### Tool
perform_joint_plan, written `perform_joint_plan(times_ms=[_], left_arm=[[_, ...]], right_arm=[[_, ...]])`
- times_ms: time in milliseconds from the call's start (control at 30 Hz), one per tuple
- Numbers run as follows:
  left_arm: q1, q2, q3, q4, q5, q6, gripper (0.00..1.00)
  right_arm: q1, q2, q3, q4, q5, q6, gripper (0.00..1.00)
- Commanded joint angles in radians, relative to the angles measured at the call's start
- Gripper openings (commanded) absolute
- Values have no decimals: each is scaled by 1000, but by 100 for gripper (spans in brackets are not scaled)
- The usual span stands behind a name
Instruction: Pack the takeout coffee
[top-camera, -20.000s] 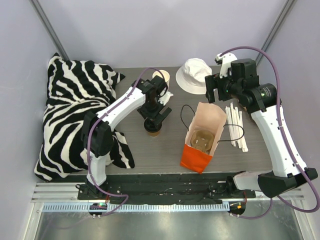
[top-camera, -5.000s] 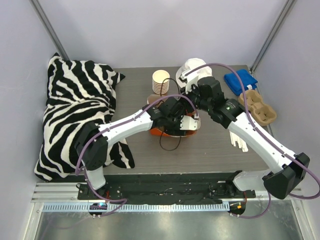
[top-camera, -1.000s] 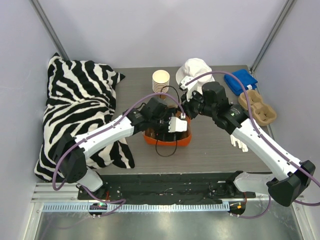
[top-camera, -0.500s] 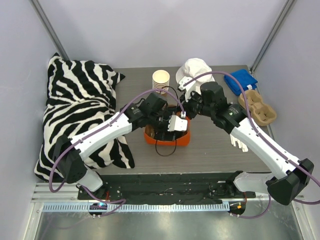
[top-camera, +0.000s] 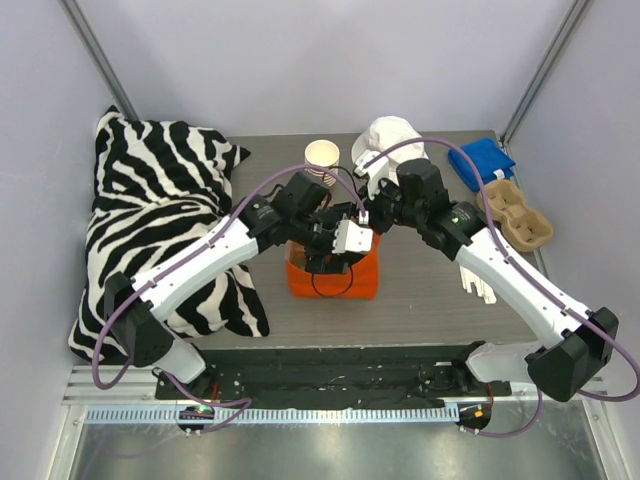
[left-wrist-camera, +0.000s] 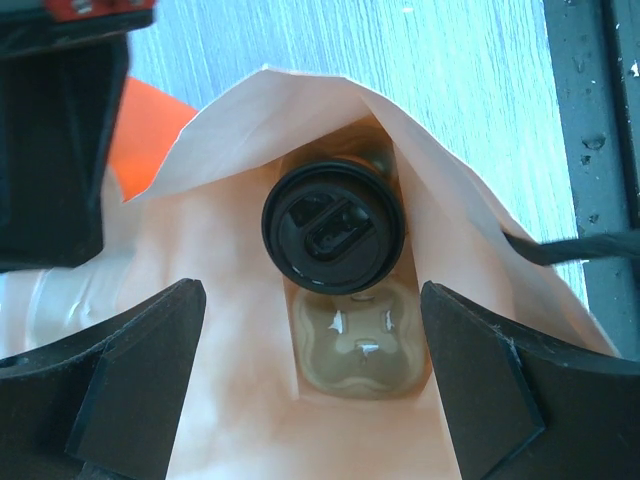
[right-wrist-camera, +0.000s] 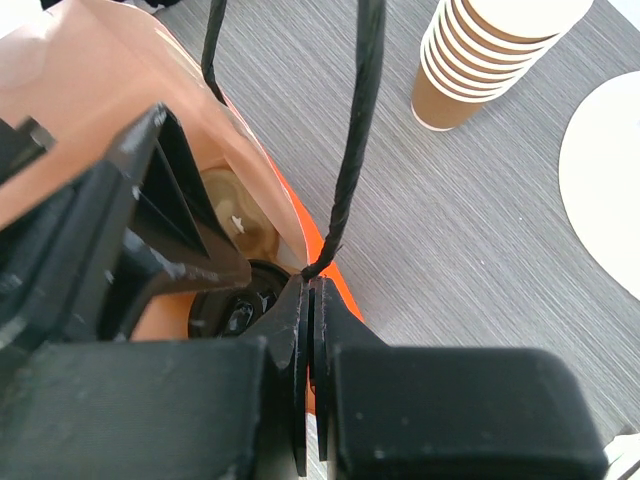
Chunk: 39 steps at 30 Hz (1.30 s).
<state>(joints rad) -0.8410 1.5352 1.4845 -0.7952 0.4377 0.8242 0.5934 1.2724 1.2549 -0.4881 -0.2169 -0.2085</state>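
Grey wood-grain table (top-camera: 430, 290) between pale walls carries the work, with a zebra cushion (top-camera: 150, 210) at the left edge and a stack of lidless cups (top-camera: 321, 158) at the back. Compared with a second ago, the orange paper bag (top-camera: 335, 282) stands noticeably taller and squarer; it was slumped low before. The left gripper (left-wrist-camera: 312, 305) has drawn up out of the bag's mouth and hangs over it with jaws spread wide, holding nothing. The takeout coffee (left-wrist-camera: 333, 228) is inside the bag, lid uppermost, against the far paper wall and just beside a tan moulded insert (left-wrist-camera: 360, 350) at the bottom; whether it sits in a pocket of that insert cannot be told. The right gripper (right-wrist-camera: 310, 300) is clenched on the bag's rim at the point where a black handle cord (right-wrist-camera: 345, 170) is fixed, and appears to be what keeps the bag erect. Judgement: the coffee is released and placed, so packing is essentially done. What remains is clearing the left arm and letting go of the rim; the bag could sag or tip once unsupported.
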Motion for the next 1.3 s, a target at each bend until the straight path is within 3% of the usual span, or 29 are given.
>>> perform_joint_plan(times_ms=[0,733,1267], left_arm=[[19,-41,60,-36,52,-5,93],[151,-4,235,-1,13,-237,96],[318,56,346,106,-83,-611,100]], right_arm=[[-10,12,43,-14,-3,-15,1],[-66,82,109,14,22,-37,1],[-129,156,158,54,21,-52,1]])
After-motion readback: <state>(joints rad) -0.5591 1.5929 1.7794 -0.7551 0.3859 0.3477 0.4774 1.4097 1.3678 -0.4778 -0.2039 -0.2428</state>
